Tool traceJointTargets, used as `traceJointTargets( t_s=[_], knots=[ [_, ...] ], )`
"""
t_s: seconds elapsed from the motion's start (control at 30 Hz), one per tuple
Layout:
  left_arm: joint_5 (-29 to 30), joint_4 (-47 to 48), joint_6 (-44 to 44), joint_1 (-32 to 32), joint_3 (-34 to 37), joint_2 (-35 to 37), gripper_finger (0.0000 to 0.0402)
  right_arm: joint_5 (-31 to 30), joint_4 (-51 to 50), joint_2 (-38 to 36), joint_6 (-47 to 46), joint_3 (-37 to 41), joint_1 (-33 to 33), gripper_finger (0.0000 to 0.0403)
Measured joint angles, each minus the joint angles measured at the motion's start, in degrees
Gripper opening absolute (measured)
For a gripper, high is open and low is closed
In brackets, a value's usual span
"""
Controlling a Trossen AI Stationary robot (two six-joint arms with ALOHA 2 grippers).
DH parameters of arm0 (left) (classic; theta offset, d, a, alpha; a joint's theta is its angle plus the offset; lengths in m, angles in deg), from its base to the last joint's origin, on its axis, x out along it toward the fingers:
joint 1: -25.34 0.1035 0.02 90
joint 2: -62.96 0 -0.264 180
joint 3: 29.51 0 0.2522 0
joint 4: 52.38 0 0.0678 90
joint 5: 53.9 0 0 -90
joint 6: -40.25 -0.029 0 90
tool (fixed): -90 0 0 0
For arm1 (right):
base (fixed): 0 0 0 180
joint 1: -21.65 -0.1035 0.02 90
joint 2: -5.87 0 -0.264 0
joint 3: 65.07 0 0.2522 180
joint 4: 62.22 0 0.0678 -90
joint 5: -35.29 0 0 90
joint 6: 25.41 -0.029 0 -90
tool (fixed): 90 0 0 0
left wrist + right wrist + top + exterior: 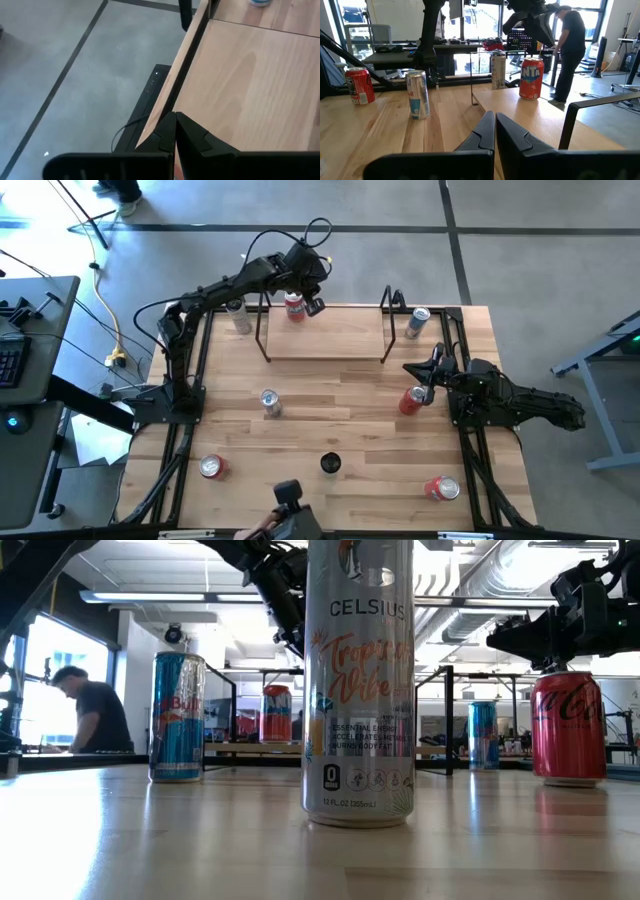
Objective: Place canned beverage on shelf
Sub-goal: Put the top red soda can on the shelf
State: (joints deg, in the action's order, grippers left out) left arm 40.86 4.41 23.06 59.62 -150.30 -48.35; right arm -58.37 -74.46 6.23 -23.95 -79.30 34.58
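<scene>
The shelf (325, 330) is a pale plank between two black rod frames at the table's far side. An orange-red Fanta can (294, 306) stands upright on its far left part and also shows in the right wrist view (531, 77). My left gripper (314, 304) is shut and empty, just above and beside that can, over the shelf's far edge (175, 125). My right gripper (430, 380) is shut and empty (495, 125), just above a red Coca-Cola can (568, 725) that stands on the table right of the shelf.
Other upright cans: a silver one (238, 315) left of the shelf, a blue one (417, 322) to its right, a Red Bull (269, 402) at mid-table, a Celsius (358, 680) near the front, red ones at the front left (211, 468) and front right (441, 488). A person (95, 715) is beyond the table.
</scene>
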Motion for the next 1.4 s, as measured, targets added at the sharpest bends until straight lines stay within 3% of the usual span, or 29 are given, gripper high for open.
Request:
traceJointTargets(
  t_s=[0.57, 0.8, 1.13, 1.4],
  knots=[
    [1.8, 3.7, -1.0, 0.9, 0.0, 6.4, 0.0, 0.0, 0.0, 0.0, 0.0, 0.0, 0.0, 0.0],
    [-2.8, 6.3, -1.5, 4.0, 0.1, 3.4, 0.0, 0.0, 0.0, 0.0, 0.0, 0.0, 0.0, 0.0],
    [-2.8, 3.4, -2.5, 9.0, 0.0, 0.7, 0.0, 0.0, 0.0, 0.0, 0.0, 0.0, 0.0, 0.0],
    [-2.8, 3.6, -3.5, 9.2, 0.0, -0.4, 0.0, 0.0, 0.0, 0.0, 0.0, 0.0, 0.0, 0.0]
  ],
)
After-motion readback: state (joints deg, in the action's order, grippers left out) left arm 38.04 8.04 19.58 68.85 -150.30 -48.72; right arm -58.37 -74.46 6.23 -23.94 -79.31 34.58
